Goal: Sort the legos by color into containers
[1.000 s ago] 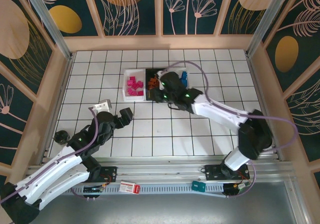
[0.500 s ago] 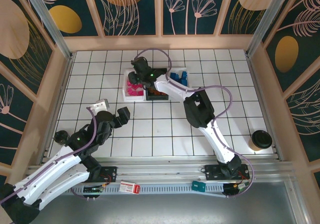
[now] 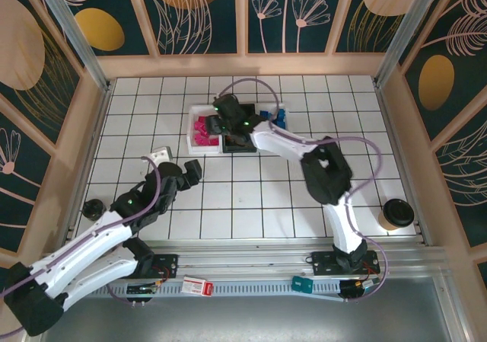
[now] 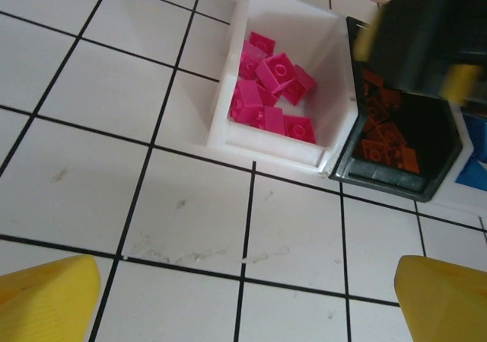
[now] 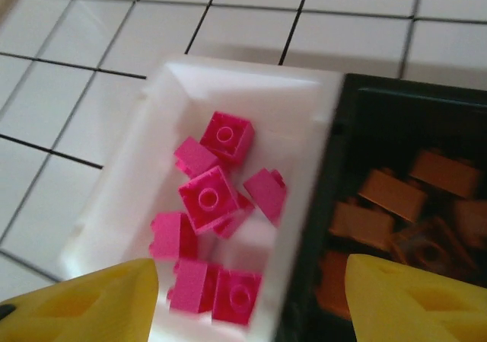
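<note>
White tiled table (image 3: 251, 197), floral panelled walls (image 3: 289, 14), left gripper (image 4: 245, 300), right gripper (image 5: 251, 304) both spread, empty

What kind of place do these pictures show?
Probably a robot test cell, not a home. The left arm and right arm are bolted to a metal rail at the edge of a white tiled table, and patterned wall panels on aluminium posts close it in.

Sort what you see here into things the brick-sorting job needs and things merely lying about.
Job: magenta plastic bricks, orange plastic bricks, blue plastic bricks, white rectangular tray, black rectangular tray.
Lying about: dark round cup, small red-and-white box.
</note>
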